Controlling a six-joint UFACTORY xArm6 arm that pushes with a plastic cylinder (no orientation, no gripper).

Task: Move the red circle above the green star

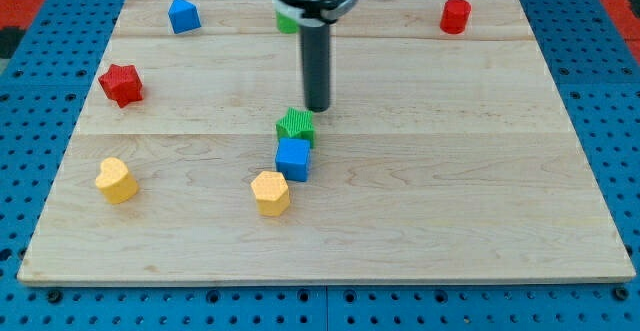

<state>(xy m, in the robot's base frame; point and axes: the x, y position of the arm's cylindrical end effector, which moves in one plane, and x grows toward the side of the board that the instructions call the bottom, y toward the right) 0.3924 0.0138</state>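
The red circle (455, 16), a short cylinder, stands near the board's top right corner. The green star (296, 126) lies near the board's middle. My tip (317, 108) is just above and to the right of the green star, close to it, and far to the left of and below the red circle. A blue cube (293, 159) touches the green star's lower edge.
A yellow hexagon (270, 192) sits below the blue cube. A red star (121, 84) and a yellow heart (116, 180) lie at the view's left. A blue block (183, 16) is at top left. A green block (287, 21) is partly hidden behind the arm.
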